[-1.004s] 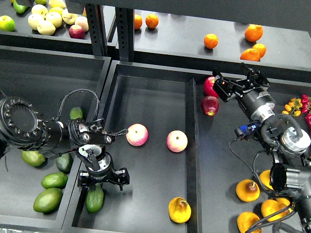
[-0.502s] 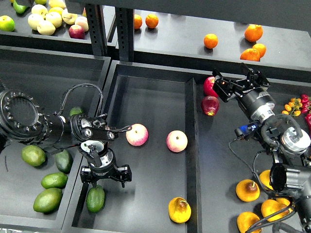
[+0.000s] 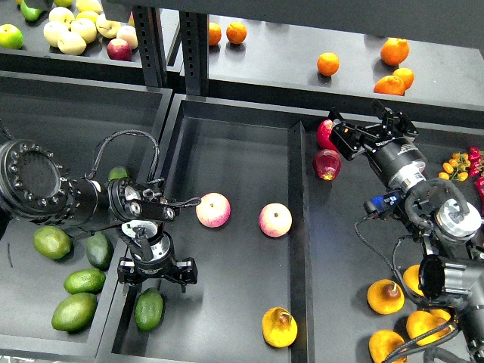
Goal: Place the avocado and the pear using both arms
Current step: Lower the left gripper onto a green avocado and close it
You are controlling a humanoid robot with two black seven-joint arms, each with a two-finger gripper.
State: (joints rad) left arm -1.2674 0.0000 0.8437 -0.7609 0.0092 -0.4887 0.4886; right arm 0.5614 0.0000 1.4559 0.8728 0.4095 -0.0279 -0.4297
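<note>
A dark green avocado [image 3: 149, 308] lies in the middle tray [image 3: 227, 151], near its front left corner. My left gripper [image 3: 156, 275] hovers just above it, open and empty. A golden pear [image 3: 279, 327] with a brown stem end lies in the same tray at the front right. My right gripper [image 3: 367, 125] is open and empty over the right tray, far from the pear and next to two red apples [image 3: 327, 163]. More avocados [image 3: 99, 249] lie in the left tray. More pears [image 3: 385, 296] lie at the front of the right tray.
Two pink-yellow apples [image 3: 214, 209] [image 3: 275, 219] lie mid-tray. Paler green fruits [image 3: 73, 311] lie in the left tray. Oranges [image 3: 327, 63] and pale apples [image 3: 72, 32] sit on the back shelf. Small tomatoes [image 3: 456, 165] are at the right edge. A shelf post [image 3: 149, 38] stands behind.
My left gripper has risen slightly and shifted left above the avocado, which has stayed put. My right gripper has stayed still.
</note>
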